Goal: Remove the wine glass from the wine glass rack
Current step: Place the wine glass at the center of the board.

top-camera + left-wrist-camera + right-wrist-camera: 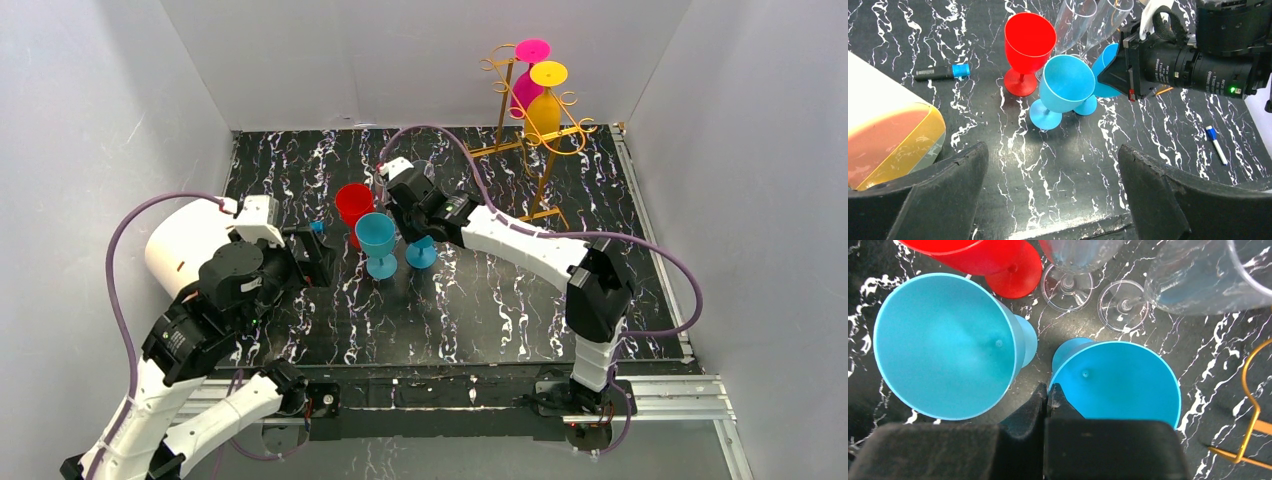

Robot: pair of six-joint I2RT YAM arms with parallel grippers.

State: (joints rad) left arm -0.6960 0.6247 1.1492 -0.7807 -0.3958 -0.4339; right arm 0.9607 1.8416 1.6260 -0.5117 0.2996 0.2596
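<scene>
Pinches the rim of a tilted blue wine glass (1118, 385) in the right hand (1048, 390), fingers pressed together on the thin wall. Shows a second blue wine glass (945, 345) upright just to its left, both bowls bare blue inside. Places a red wine glass (1029, 37) just behind those, with two clear glasses (1066, 285) beside the red one, feet on the desk (480, 300).

Holds the left hand (1052, 155) spread wide over the near-left part of the desk, nothing between its fingers, next to a white cylinder (180, 250).

Sets the wine glass rack (500, 120), thin gold wire, at the far right corner, well apart from both hands. Hangs a pink wine glass (522, 92) and a yellow wine glass (543, 112) upside down from its top hooks.

Shows a black marker (940, 73) with a blue cap and a white marker (1216, 145) with a blue cap lying on the desk. Gives the desk a black marble pattern with white veins, enclosed by plain white walls (400, 60).
</scene>
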